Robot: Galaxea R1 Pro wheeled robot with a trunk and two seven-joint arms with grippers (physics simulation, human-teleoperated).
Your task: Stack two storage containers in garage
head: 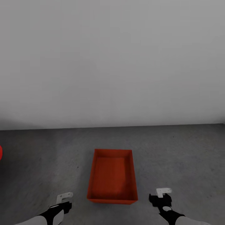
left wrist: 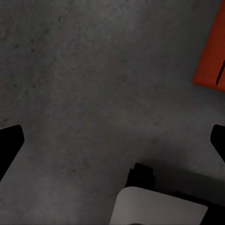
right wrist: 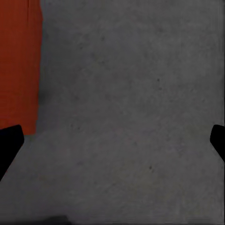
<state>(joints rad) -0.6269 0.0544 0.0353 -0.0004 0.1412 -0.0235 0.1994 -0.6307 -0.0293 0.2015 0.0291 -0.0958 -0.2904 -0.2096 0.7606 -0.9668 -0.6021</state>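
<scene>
An orange-red storage container (head: 112, 176) stands upright on the dark grey floor (head: 175, 150) of the garage, a little in front of the wall. Its corner shows in the left wrist view (left wrist: 211, 56) and one side in the right wrist view (right wrist: 18, 65). My left gripper (head: 64, 200) hangs low to the left of the container, apart from it. On the opposite side, also apart, is my right gripper (head: 162, 195). In both wrist views the fingertips sit wide apart over bare floor, so the left gripper (left wrist: 112, 145) and the right gripper (right wrist: 112, 140) are open and hold nothing.
A plain white-grey wall (head: 112, 62) rises right behind the container. A sliver of the red car (head: 1, 153) shows at the far left edge. Rough grey floor stretches to both sides of the container.
</scene>
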